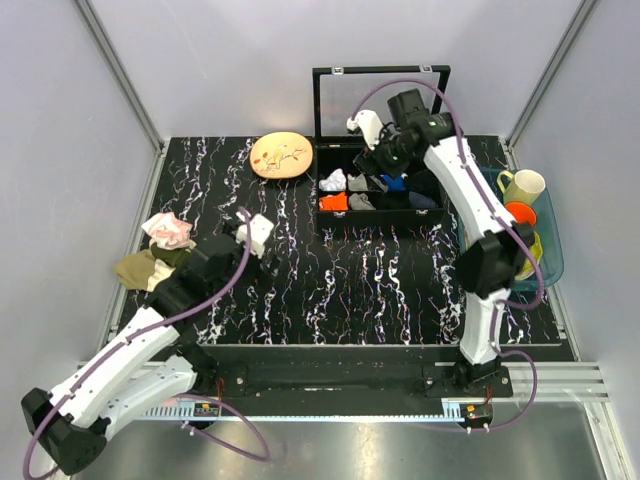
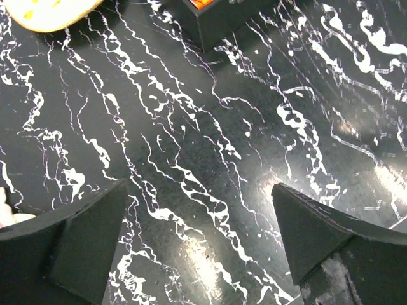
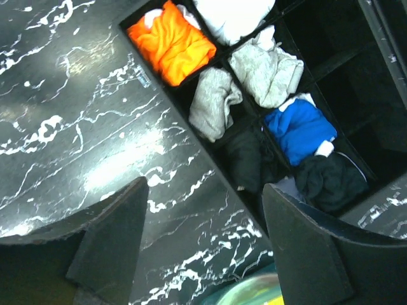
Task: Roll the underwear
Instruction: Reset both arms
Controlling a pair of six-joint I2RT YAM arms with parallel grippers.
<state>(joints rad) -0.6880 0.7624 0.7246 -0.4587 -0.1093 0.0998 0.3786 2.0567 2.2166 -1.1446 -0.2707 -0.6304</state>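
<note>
Seemingly the rolling itself is finished: the underwear [image 3: 213, 105] lies as a compact mid-grey bundle with a paler edge, tucked into one compartment of the divided box [image 1: 375, 218], in the upper middle of the right wrist view. It sits just right of the orange roll [image 3: 172, 41] and up and left of the blue roll [image 3: 299, 127]. A second pale grey bundle lies in the next row, so which one belongs to the task is a judgement from colour, not a certainty. The right hand [image 3: 202, 216] hangs above the box's near edge with its fingers spread apart and nothing between them, clear of every garment. The left hand [image 2: 198, 210] is just left of the middle of the top view, also spread wide and empty, with only bare marbled table [image 2: 210, 127] under it. At the left edge of the top view a pink-and-white cloth [image 1: 168, 230] and an olive-green cloth [image 1: 172, 256] lie loose and unrolled, but these are not the garment in question. Judged from this layout, little seems left beyond drawing the right arm away from the box.
</note>
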